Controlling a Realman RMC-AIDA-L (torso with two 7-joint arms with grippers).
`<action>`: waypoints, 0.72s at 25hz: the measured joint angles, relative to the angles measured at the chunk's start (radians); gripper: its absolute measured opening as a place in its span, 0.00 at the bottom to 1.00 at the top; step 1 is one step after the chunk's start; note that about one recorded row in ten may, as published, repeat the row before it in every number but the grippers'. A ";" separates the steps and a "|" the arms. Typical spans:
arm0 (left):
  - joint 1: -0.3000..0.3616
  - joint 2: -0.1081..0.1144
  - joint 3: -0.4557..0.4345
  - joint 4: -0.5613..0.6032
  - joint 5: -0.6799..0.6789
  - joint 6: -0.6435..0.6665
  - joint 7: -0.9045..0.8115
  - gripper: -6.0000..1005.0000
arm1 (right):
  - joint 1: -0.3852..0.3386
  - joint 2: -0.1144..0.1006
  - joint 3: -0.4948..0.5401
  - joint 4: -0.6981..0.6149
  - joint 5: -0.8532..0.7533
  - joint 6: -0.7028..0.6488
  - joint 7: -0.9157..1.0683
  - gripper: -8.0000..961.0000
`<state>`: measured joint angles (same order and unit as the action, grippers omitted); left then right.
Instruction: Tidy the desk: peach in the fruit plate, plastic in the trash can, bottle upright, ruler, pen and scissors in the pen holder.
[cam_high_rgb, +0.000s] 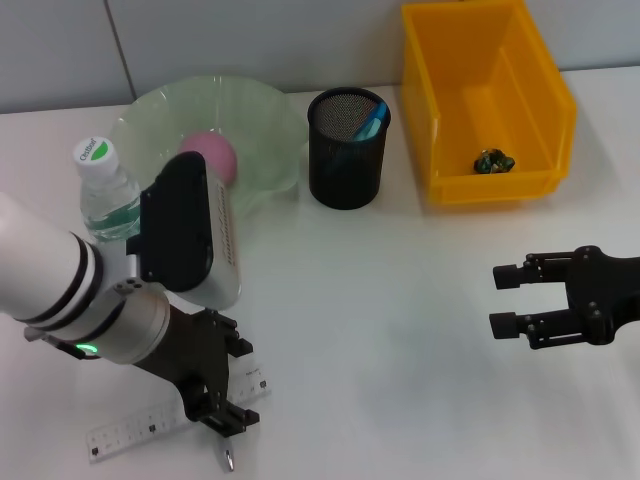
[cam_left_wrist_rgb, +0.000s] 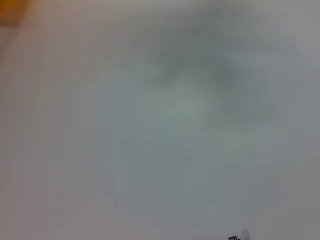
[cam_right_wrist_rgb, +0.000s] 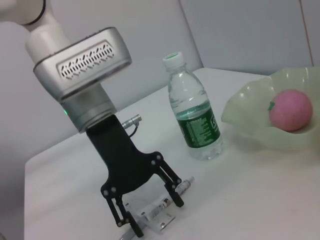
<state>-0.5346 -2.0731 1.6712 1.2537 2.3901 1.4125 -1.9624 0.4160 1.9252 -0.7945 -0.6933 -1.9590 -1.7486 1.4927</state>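
The left gripper (cam_high_rgb: 225, 395) is down at the table (cam_high_rgb: 400, 300), well in front of the holder (cam_high_rgb: 347, 148), with its fingers spread to either side of the ruler (cam_high_rgb: 140, 425). In the right wrist view the same gripper (cam_right_wrist_rgb: 150, 212) straddles the clear ruler (cam_right_wrist_rgb: 152, 214), one fingertip on each side, and the jaws are not yet closed on it. A small metal piece (cam_high_rgb: 229, 460) lies on the table just in front of the fingertips; what it is cannot be told.

The right gripper (cam_high_rgb: 507, 300) hovers above the table well in front of the bin (cam_high_rgb: 487, 100), its two fingers apart and holding nothing.

The holder, a black mesh cup, stands upright between the plate (cam_high_rgb: 215, 125) and the bin, with a blue item (cam_high_rgb: 370, 122) leaning inside it. The peach (cam_high_rgb: 210, 155) lies in the pale green plate just beside the holder. The bottle (cam_high_rgb: 105, 195) stands upright, touching the plate's rim on the side away from the holder, its white cap on. In the orange bin, just beside the holder on its other side, a small dark crumpled scrap (cam_high_rgb: 494, 160) rests on the floor.

The left wrist view shows only a blurred pale surface with a corner of the ruler (cam_left_wrist_rgb: 239, 236) at its bottom edge and a bit of the orange bin at its top left.
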 joint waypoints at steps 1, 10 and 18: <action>-0.001 0.000 0.005 -0.002 0.003 -0.004 -0.001 0.77 | 0.000 0.000 0.000 -0.001 0.000 0.000 0.001 0.80; -0.002 -0.001 0.029 -0.002 0.015 -0.022 -0.009 0.77 | 0.002 0.000 0.000 -0.001 0.000 0.008 0.028 0.80; -0.001 -0.001 0.034 -0.004 0.015 -0.042 -0.002 0.64 | 0.000 0.000 0.000 -0.002 -0.001 0.006 0.041 0.80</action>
<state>-0.5359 -2.0739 1.7052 1.2501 2.4054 1.3710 -1.9642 0.4162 1.9250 -0.7944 -0.6950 -1.9601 -1.7427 1.5337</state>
